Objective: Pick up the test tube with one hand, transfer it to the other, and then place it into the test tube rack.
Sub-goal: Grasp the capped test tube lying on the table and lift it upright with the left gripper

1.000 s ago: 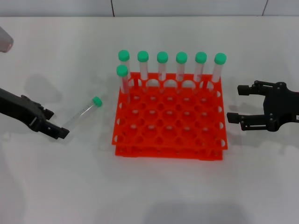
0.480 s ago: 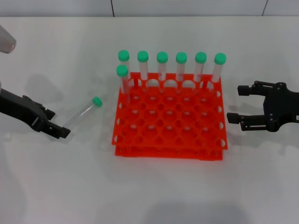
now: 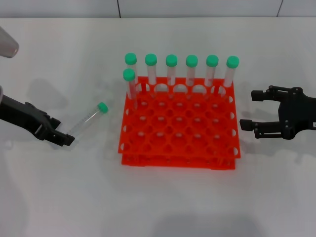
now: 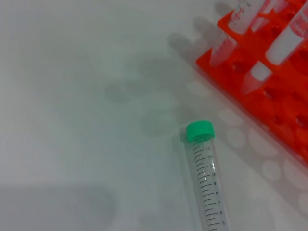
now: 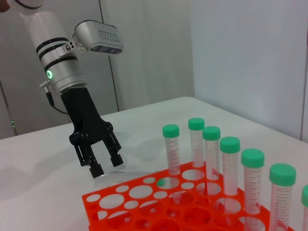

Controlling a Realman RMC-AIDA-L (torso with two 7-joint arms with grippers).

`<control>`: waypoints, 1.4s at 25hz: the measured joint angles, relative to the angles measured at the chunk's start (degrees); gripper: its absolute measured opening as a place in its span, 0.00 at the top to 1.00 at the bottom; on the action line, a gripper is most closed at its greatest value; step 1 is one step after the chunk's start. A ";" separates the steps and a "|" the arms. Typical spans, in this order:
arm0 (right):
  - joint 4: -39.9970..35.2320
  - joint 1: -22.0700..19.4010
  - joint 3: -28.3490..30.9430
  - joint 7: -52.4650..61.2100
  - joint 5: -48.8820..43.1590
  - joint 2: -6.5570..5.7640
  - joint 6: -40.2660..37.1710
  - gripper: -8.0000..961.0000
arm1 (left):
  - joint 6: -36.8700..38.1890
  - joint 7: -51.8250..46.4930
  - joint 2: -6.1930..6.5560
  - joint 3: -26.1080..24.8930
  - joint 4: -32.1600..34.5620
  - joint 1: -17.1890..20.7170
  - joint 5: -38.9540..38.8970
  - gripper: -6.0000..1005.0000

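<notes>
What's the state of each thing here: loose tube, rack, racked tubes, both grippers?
Loose test tube: lying on the table, green cap on, cap end toward the rack, not gripped.
Test tube rack: flat on the table, most holes unfilled.
Racked tubes: seven, upright, capped, along the far edge and far-left corner.
Left gripper: open, at the loose tube's bottom end, holding nothing.
Right gripper: open, holding nothing, right of the rack.

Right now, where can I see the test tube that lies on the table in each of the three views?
Head view: the lying test tube is left of the test tube rack, near the left tool.
Left wrist view: lower middle, green cap toward the rack.
Right wrist view: only a faint part shows beyond the rack, under the left tool.
Shared landmark: the orange rack.
</notes>
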 joint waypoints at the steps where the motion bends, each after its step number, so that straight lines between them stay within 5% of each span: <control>1: 0.00 0.00 0.00 0.00 0.00 0.00 0.00 0.12 | -0.01 0.00 -0.01 0.00 0.00 -0.02 0.00 0.26; 10: 0.09 0.00 0.00 0.00 0.00 0.00 0.08 0.12 | -0.16 -0.05 -0.05 -0.01 0.00 -0.14 -0.01 0.27; 16: 0.24 0.00 0.00 0.00 0.00 0.00 0.09 0.12 | -0.17 -0.07 -0.27 -0.01 0.00 -0.67 -0.02 0.44; 35: 0.68 0.00 0.09 -0.09 0.00 0.00 0.67 0.12 | -1.26 -0.74 -0.67 1.46 -0.31 -1.23 -0.01 0.48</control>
